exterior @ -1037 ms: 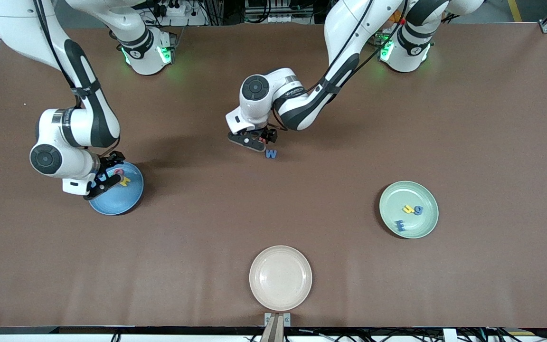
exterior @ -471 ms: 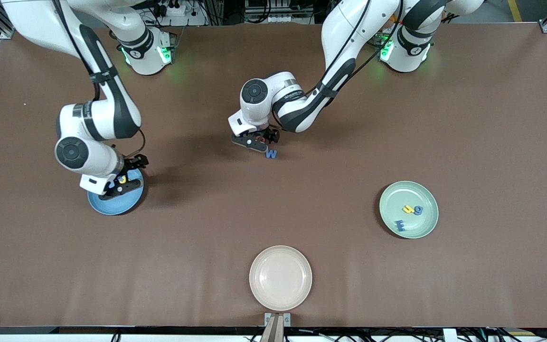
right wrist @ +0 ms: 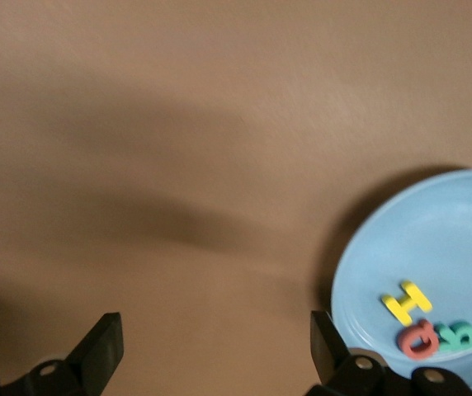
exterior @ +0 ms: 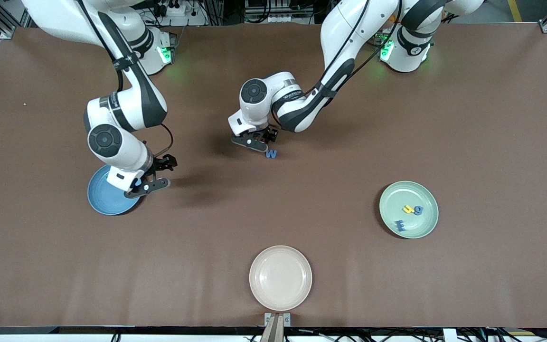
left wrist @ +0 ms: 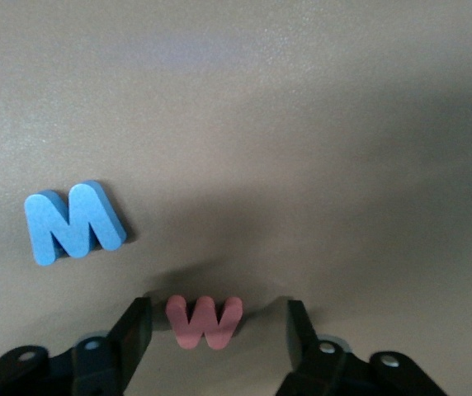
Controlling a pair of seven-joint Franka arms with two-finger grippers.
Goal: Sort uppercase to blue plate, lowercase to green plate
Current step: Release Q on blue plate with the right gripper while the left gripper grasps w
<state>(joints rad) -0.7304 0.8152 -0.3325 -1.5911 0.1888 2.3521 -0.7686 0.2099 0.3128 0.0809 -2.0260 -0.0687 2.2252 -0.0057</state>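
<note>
My left gripper (exterior: 257,139) (left wrist: 217,318) is down at the table's middle, open, its jaws on either side of the small red w (left wrist: 205,320) with a gap on each side. Beside it lies the larger blue W (exterior: 271,154) (left wrist: 73,221). My right gripper (exterior: 152,178) (right wrist: 213,330) hangs open and holds nothing, over bare table just off the blue plate (exterior: 105,199) (right wrist: 434,239). In that plate lie the yellow H (right wrist: 407,302), red Q (right wrist: 418,338) and teal R (right wrist: 457,336). The green plate (exterior: 406,194) holds a yellow letter (exterior: 407,208), a blue g (exterior: 418,209) and a dark blue E-shape (exterior: 400,225).
A beige plate (exterior: 280,278) with nothing in it sits close to the table's front edge, nearest the front camera. The right arm's elbow and wrist hang over the blue plate and cover part of it in the front view.
The right arm has swung off the blue plate toward the table's middle, its gripper now past the rim. The left gripper has stayed low by the blue W.
</note>
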